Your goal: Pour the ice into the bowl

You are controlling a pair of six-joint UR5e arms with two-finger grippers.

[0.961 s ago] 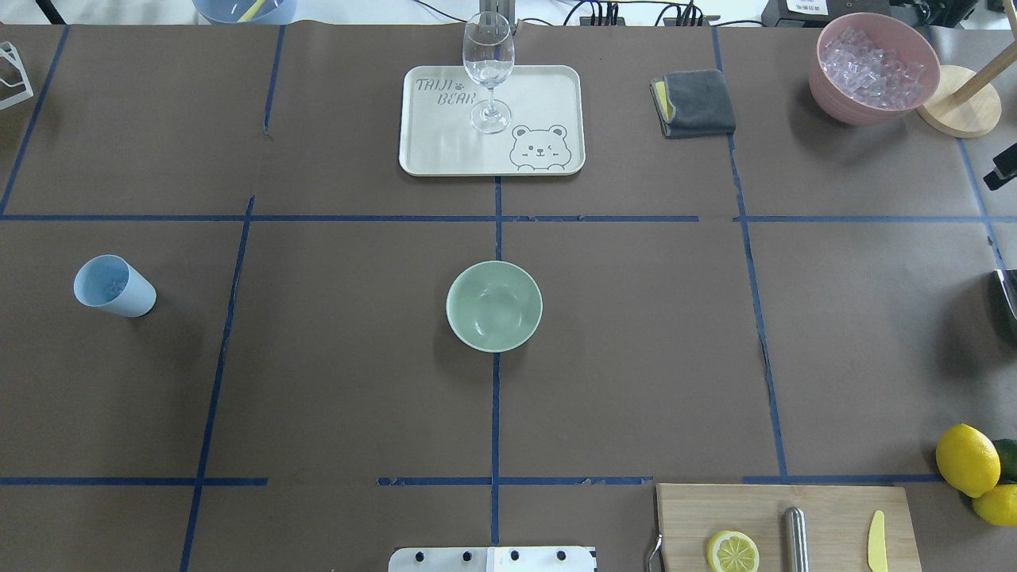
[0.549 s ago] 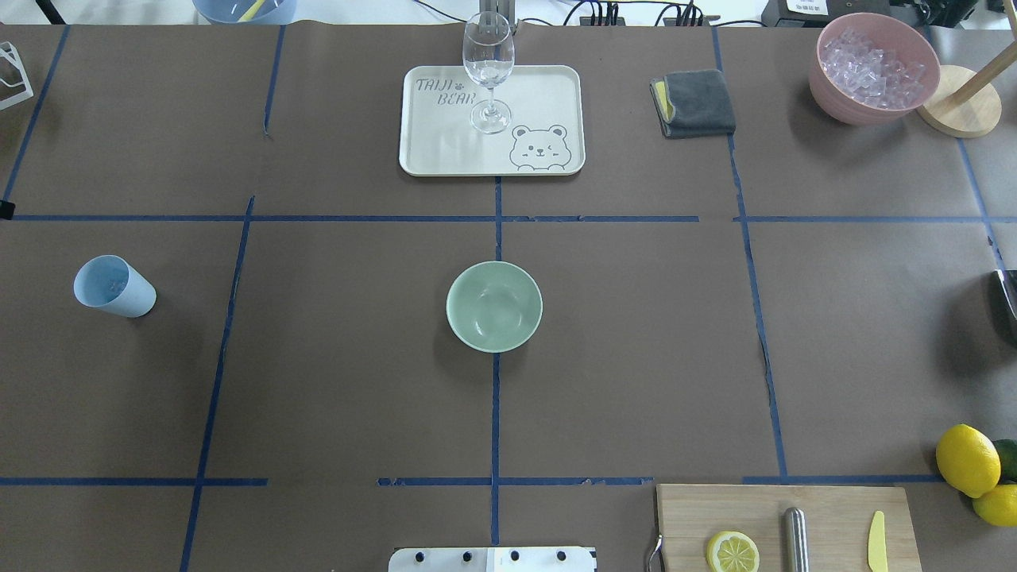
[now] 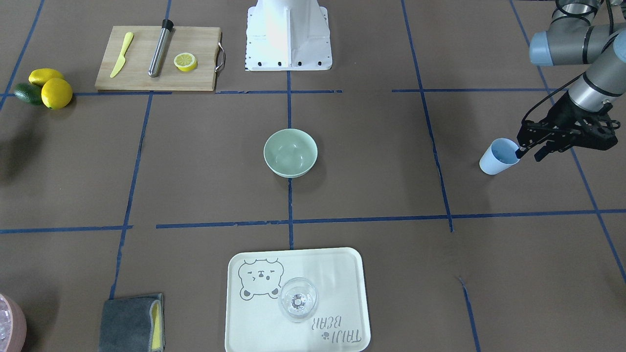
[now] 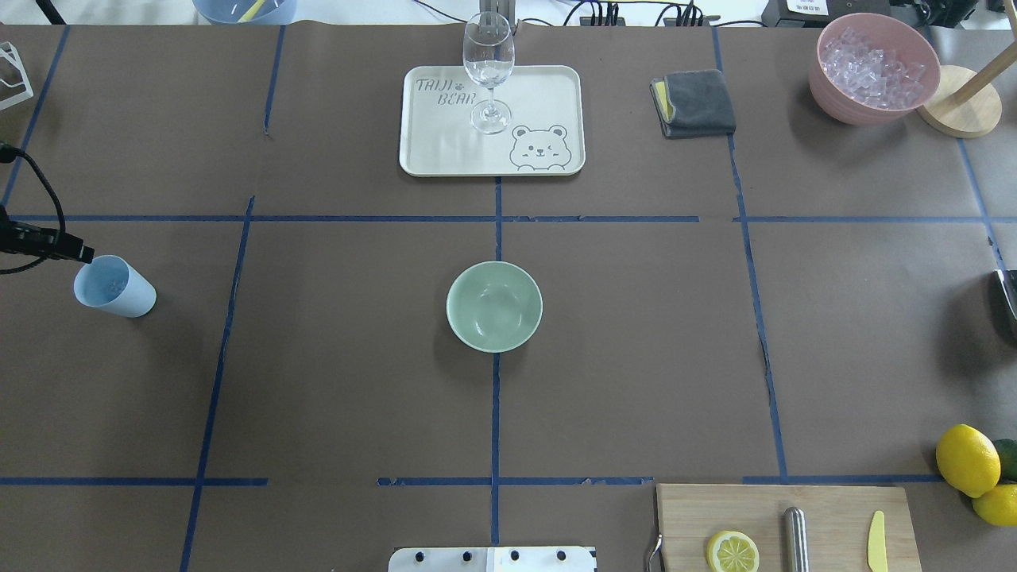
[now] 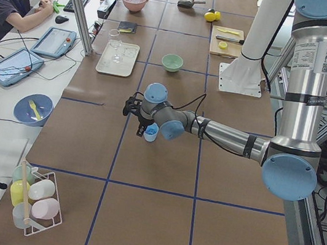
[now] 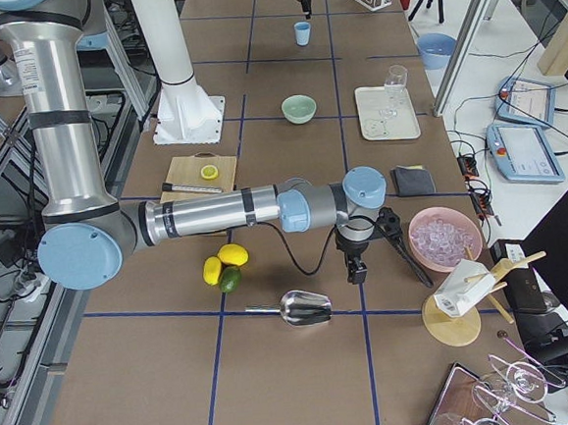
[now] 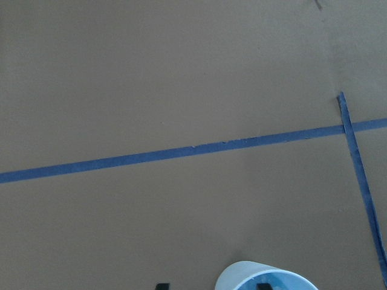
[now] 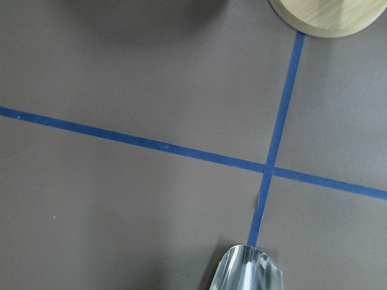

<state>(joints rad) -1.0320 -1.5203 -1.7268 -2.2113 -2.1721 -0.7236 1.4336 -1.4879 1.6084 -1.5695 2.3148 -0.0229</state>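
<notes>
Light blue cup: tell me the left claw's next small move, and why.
Probably lower the left claw so its open fingers straddle the rim of the light blue cup, then close. The cup stands upright, ungrasped, the claw at its mouth; the bowl is empty.

Even, diffuse light from above fills the scene, and the brown worktop (image 4: pixel 636 357) looks flat and matte, without hot spots. Shadows are soft: a faint smudge hugs the mint-green bowl (image 4: pixel 493 306), and a looser one spreads beside the light blue cup (image 4: pixel 114 286). The white robot base (image 3: pixel 288 34) is blown out in the front-facing view. The metal scoop (image 8: pixel 248 269) glints at the right wrist view's bottom edge. The left wrist view is slightly soft and hazy. Both side views show wide-angle stretch towards their edges.
</notes>
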